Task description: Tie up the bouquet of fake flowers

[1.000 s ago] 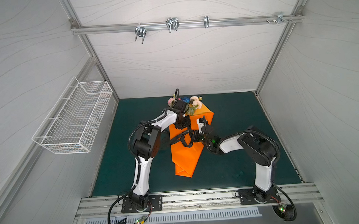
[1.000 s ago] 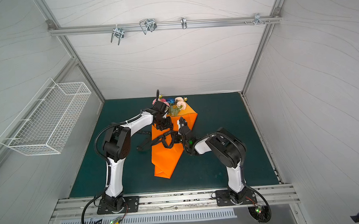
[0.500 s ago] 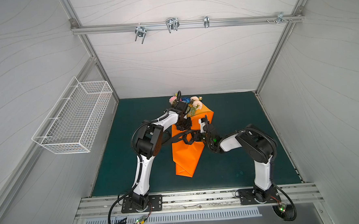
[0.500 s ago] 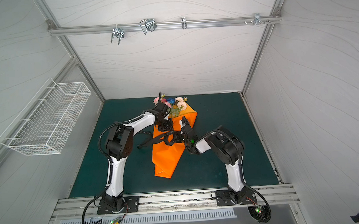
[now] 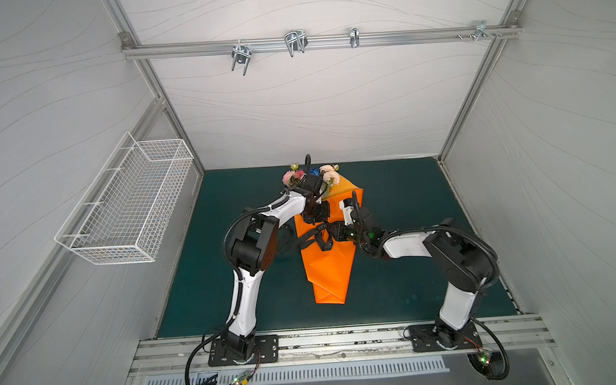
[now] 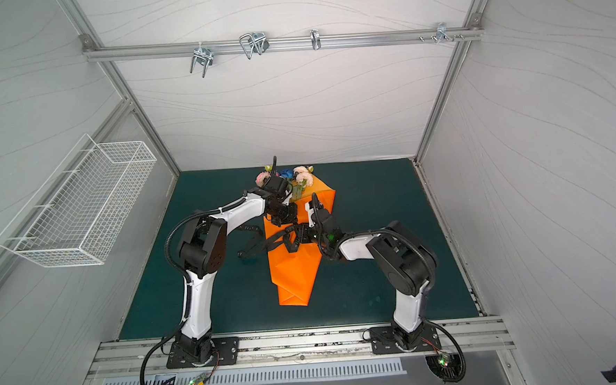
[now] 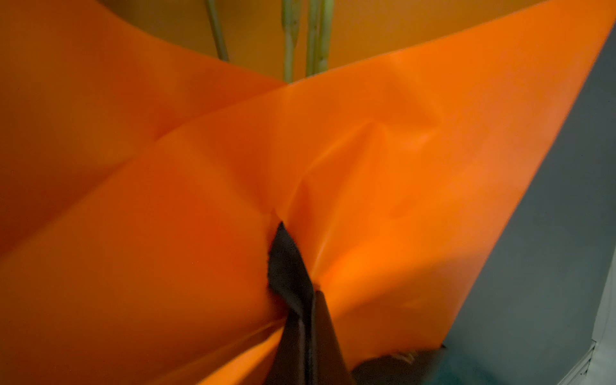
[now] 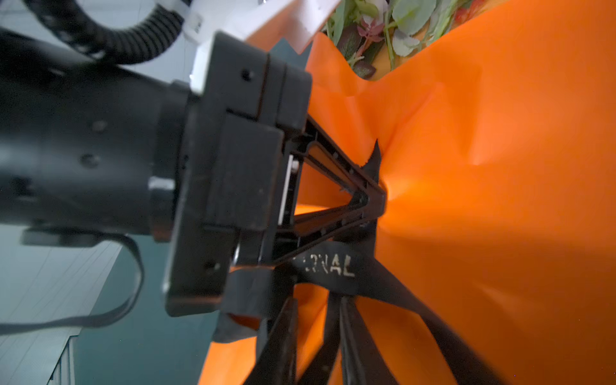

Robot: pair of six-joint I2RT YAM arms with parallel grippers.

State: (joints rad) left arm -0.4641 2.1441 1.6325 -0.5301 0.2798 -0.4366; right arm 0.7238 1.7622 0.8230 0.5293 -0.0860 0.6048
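1. The bouquet of fake flowers (image 5: 311,174) lies toward 12 o'clock on the green mat (image 5: 410,238). It is wrapped in the orange paper sheet (image 5: 327,272), whose narrow folded end points to 6 o'clock.
2. At the wrap's 12 o'clock mouth, pink blossoms (image 5: 293,176) sit at 9 o'clock of the cluster. One blue blossom (image 5: 312,171) is in the middle, and peach blossoms (image 5: 329,177) are at 3 o'clock.
3. Pale green and dark reddish leaves (image 8: 405,43) show below the blooms, and thin green stems (image 7: 290,40) run down inside the fold.
4. The black printed ribbon (image 6: 280,240) crosses the puckered waist of the paper, with a loose end trailing toward 9 o'clock.
5. The left gripper (image 8: 375,200) has its fingers pressed together, pinching a bit of ribbon against the paper.
6. The right gripper (image 5: 329,232) meets the ribbon from 3 o'clock. Its fingers are slightly parted.
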